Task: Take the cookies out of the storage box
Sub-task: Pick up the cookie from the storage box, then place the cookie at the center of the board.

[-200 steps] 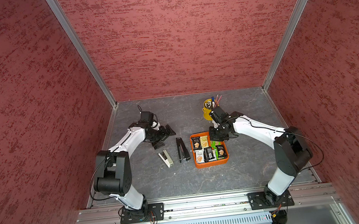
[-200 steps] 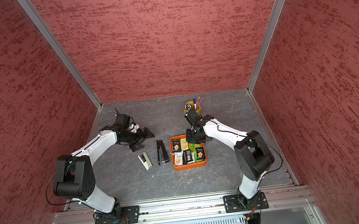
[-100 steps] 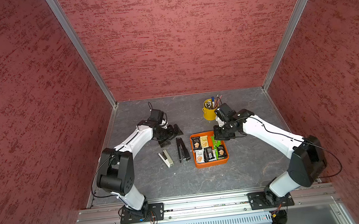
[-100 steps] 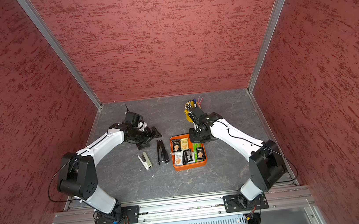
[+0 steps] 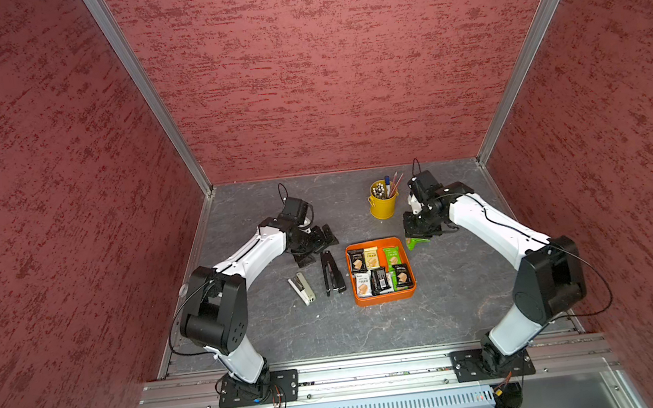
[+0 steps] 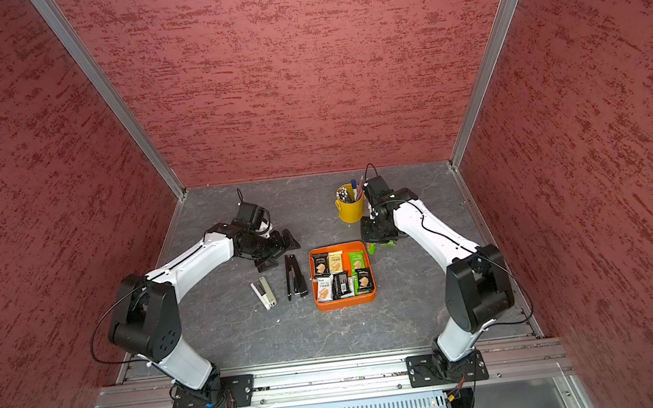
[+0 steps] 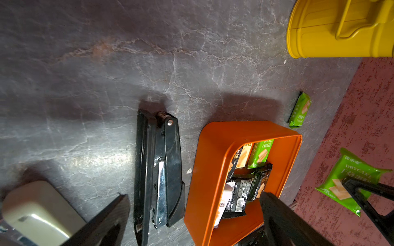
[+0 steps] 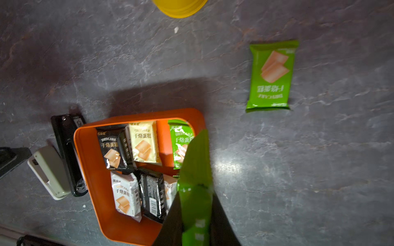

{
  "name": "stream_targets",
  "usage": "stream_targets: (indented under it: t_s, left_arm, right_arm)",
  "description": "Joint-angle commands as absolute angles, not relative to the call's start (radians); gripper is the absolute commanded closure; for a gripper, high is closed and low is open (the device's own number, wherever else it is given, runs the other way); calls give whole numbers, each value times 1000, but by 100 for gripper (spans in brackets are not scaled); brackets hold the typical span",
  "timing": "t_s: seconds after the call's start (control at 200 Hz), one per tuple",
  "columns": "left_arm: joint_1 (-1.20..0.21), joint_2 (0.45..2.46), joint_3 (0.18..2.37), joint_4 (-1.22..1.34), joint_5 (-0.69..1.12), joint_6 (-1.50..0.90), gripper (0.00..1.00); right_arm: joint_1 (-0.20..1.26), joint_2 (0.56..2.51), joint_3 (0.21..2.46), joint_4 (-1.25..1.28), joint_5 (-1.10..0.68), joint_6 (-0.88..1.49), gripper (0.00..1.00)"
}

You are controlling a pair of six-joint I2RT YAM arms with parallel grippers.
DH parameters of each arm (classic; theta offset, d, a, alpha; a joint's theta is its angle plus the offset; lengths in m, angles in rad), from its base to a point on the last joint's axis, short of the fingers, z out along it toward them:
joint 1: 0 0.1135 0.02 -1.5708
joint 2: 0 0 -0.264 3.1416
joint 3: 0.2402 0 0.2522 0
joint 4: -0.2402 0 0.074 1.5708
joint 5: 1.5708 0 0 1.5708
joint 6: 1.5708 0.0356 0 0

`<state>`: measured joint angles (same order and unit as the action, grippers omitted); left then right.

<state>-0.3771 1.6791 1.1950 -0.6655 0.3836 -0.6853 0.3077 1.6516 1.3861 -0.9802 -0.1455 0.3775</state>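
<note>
The right gripper (image 8: pixel 195 198) was shut tight on a green packet (image 8: pixel 196 170). It pinched the packet by one end, and the rest of the packet stuck out past the fingertips. The left wrist view showed this packet (image 7: pixel 345 181) up in the air, off the table (image 5: pixel 451 283).

Just beside the right gripper (image 5: pixel 416 232) was a far corner of the storage box (image 5: pixel 383 299). The gripper was outside the box, not over the middle of it. A second green packet (image 8: pixel 270 74) lay flat on the table near this gripper, on the side away from the box. The yellow bucket (image 5: pixel 382 205) with pens stood a little farther out, toward the back wall.

The cookies (image 5: pixel 378 270) left inside the box lay in two rows. They were black, pale and green, and some leaned on each other.

The left gripper (image 7: pixel 194 194) was wide open and held nothing. In both top views it hung low near the far end of the black stapler (image 5: pixel 332 273), but I could not tell if it touched it. The box was on the other side of that stapler from the beige stapler (image 5: pixel 302 288). The beige stapler lay farther from the left gripper (image 5: pixel 317 244), toward the front rail.
</note>
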Motion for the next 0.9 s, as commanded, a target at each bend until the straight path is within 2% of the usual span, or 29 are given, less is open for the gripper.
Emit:
stream_targets:
  t_s: [0.0,0.436,0.897]
  left_arm:
    - [-394,1686,1221,-637,348,-722,0]
    - [-418,1651,1206,-642,276,-785,0]
    - [-439,1622,1176,-652,225,-824,0]
  right_arm:
    - [242,1680,1416,-981,-187,311,82]
    - [-16,1812,1442,-918,-342,215,80]
    - [-79,1994,1549,-866,-383,114,79]
